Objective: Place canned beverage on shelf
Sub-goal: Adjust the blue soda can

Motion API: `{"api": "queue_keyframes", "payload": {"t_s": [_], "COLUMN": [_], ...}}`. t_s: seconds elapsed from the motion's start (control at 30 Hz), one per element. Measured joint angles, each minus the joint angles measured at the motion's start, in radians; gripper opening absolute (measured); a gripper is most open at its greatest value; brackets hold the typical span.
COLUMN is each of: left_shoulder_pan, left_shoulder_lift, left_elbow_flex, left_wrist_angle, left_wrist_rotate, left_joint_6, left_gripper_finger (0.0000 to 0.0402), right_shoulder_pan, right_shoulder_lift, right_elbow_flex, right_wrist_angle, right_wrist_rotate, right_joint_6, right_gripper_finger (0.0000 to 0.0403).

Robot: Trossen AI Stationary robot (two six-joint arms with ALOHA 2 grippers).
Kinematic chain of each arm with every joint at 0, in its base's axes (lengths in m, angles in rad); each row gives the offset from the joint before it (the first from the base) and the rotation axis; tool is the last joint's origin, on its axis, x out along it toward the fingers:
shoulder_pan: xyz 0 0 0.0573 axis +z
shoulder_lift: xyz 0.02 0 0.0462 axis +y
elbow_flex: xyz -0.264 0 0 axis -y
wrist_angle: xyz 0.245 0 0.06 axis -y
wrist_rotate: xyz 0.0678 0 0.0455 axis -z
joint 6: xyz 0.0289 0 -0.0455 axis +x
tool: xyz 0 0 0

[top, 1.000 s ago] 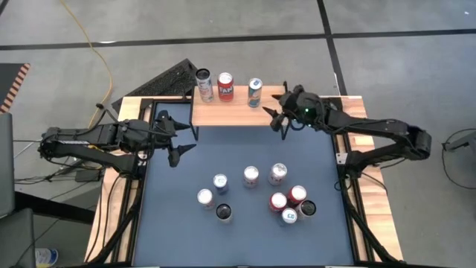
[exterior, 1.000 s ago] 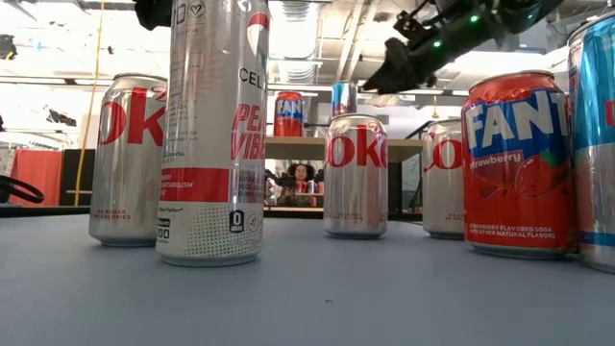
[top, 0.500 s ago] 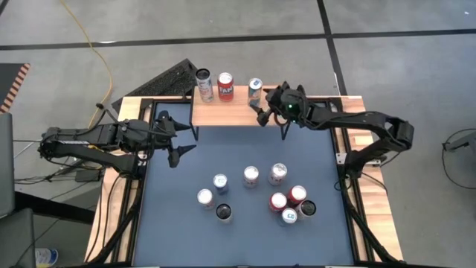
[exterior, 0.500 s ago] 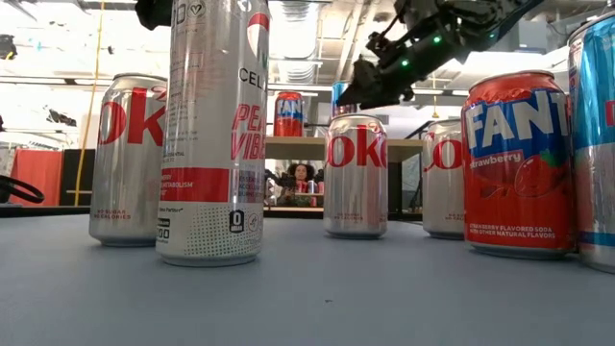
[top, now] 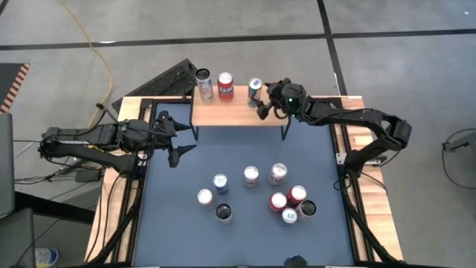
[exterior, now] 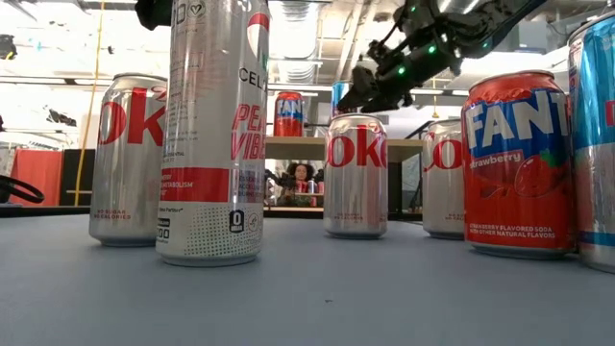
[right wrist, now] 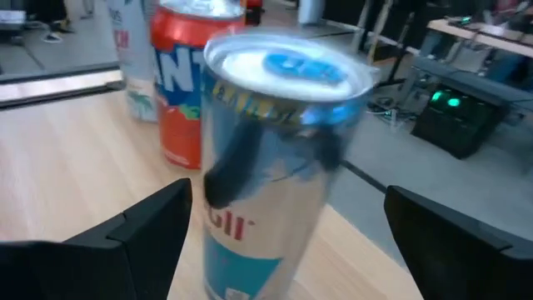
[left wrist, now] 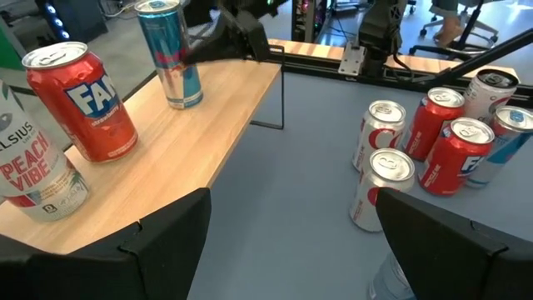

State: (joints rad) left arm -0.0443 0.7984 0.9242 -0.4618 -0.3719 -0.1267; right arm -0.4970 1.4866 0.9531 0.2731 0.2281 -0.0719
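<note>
On the shelf (top: 238, 110), the right gripper (top: 262, 105) spreads wide beside the standing blue can (top: 255, 88), apparently getting ready to grasp it, while the left gripper (top: 178, 138) waits open.

light-wood shelf (top: 238, 113), red fanta can (top: 225, 86), blue-and-silver can (top: 255, 90), dark blue table (top: 245, 238)

Robotics lab or workshop: concrete floor (top: 387, 67), yellow cable (top: 95, 52), office chairs (left wrist: 462, 21), exposed ceiling ducts (exterior: 307, 29).

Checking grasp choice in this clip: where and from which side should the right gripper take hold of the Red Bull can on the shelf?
Around its mid-body, from the shelf's right end. The Red Bull can stands upright with the Fanta can on its other side; the open right gripper already faces it there.
</note>
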Motion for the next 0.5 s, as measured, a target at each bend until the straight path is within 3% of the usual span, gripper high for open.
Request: {"api": "queue_keyframes", "payload": {"t_s": [0.37,0.5], "left_shoulder_pan": [0.000,0.000], "left_shoulder_lift": [0.000,0.000], "left_elbow_flex": [0.000,0.000], "left_wrist_angle": [-0.003,-0.003], "left_wrist_rotate": [-0.001,-0.001], "left_joint_6": [-0.017,-0.013], "left_gripper_finger": [0.0332,0.0332], "right_shoulder_pan": [-0.033,-0.040], "right_shoulder_lift": [0.091,0.091], "right_elbow_flex": [0.051,0.051], "right_wrist_angle": [0.082,0.070], "right_wrist_rotate": [-0.021,-0.016], "right_joint_6": [-0.015,-0.015], "right_gripper_finger": [0.0385,0.0365]}}
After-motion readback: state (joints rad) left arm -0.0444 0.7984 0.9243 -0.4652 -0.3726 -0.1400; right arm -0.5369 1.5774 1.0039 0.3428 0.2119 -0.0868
